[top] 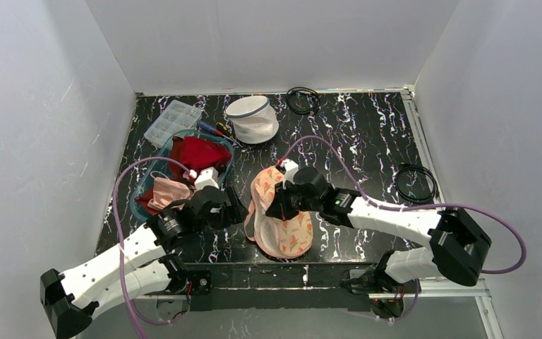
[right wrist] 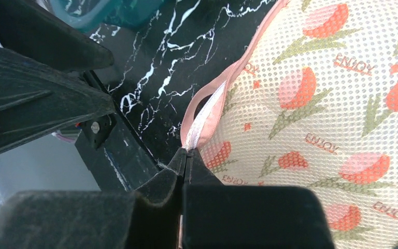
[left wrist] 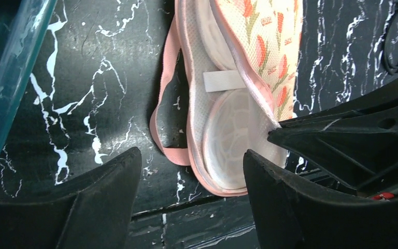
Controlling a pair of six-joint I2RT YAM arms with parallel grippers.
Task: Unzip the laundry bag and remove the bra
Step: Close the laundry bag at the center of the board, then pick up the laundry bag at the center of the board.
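Right gripper pinches the rim of the limp, light bag; left gripper, open and empty, should probably take the soft bra by its cup edge.

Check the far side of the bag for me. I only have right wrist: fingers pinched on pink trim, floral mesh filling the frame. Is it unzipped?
Observer: Yes. The left wrist view shows the floral mesh bag parted along its pink edge, with white lining and a clear domed insert exposed.
Operator: Left gripper?
Observer: The left gripper is open, with nothing between its fingers, right beside that open edge.
Operator: What's further left?
Observer: From above, a teal basin holding a red garment and a pink garment.
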